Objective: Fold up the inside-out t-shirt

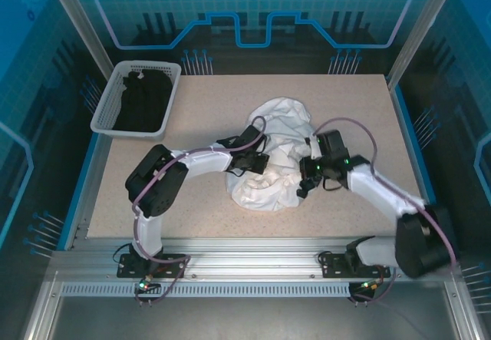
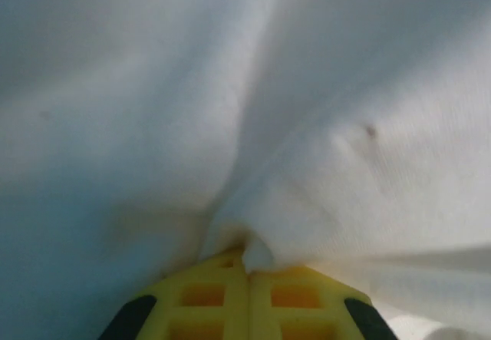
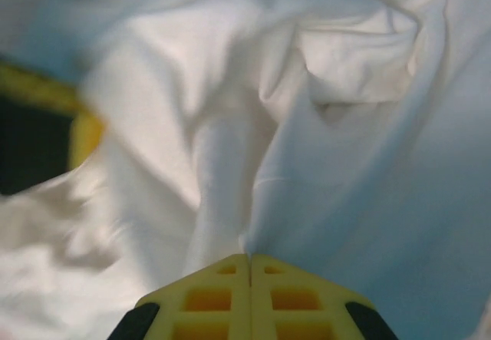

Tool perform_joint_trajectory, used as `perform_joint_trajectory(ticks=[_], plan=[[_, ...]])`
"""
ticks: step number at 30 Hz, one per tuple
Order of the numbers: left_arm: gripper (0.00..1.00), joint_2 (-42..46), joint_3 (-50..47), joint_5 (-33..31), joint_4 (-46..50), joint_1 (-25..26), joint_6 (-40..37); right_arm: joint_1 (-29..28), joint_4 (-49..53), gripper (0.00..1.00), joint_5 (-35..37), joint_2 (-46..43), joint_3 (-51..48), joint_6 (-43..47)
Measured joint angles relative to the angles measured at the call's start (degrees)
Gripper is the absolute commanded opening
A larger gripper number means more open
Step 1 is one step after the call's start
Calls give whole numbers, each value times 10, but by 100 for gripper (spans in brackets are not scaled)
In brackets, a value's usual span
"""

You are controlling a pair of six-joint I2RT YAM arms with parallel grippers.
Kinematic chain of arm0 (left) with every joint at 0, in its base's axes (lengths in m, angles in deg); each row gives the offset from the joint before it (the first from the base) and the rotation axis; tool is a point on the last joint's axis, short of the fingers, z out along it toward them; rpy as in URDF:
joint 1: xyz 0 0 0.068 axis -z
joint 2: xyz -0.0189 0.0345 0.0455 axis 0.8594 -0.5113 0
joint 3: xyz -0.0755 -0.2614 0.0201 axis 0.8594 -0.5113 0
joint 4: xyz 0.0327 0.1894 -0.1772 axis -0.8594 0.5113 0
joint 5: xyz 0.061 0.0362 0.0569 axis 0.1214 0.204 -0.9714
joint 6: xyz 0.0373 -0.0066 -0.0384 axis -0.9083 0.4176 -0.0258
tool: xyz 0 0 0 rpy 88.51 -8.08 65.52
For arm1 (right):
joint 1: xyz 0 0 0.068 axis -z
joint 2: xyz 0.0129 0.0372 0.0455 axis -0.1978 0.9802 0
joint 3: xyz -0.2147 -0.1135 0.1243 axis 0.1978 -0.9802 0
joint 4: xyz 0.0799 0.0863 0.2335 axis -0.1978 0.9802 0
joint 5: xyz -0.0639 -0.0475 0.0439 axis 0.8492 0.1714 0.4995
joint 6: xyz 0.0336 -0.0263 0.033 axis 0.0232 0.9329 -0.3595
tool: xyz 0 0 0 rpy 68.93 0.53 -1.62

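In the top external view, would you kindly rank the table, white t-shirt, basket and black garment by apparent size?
1. table
2. t-shirt, bunched up
3. basket, close behind it in size
4. black garment, inside the basket

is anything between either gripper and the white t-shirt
Nothing visible does. The left gripper and the right gripper are each shut on a fold of the wrinkled white cloth t-shirt. The grey plastic basket holding the black garment sits apart at the far left.
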Motion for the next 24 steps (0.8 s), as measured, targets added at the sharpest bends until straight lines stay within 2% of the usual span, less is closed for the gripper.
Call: perform_joint_trajectory(ticks=[2, 5, 8, 11, 13, 14, 16, 18, 21, 24], plan=[[0, 34, -27, 12, -14, -22, 1, -34, -26, 5, -20, -73, -40, 0], [0, 109, -72, 33, -24, -63, 1, -80, -93, 16, -63, -132, -101, -7], [0, 176, -104, 34, -35, -99, 5, -137, -144, 36, -117, -106, -136, -9], [0, 220, -132, 26, -39, -124, 7, -203, -138, 42, -166, -40, -115, 24], [0, 225, -142, 14, -37, -132, 7, -213, -127, 47, -175, -21, -90, 46], [13, 223, -145, 3, -33, -134, 7, -205, -128, 48, -167, -21, -78, 50], [29, 220, -145, -23, -20, -135, 9, -172, -129, 51, -141, -20, -54, 50], [49, 219, -146, -52, -4, -135, 15, -125, -122, 53, -94, 2, -16, 43], [64, 236, -166, -72, -5, -127, 44, -78, -105, 56, -31, 77, 55, 45], [70, 278, -214, -49, -16, -92, 96, -56, -88, 60, -8, 157, 109, 61]])
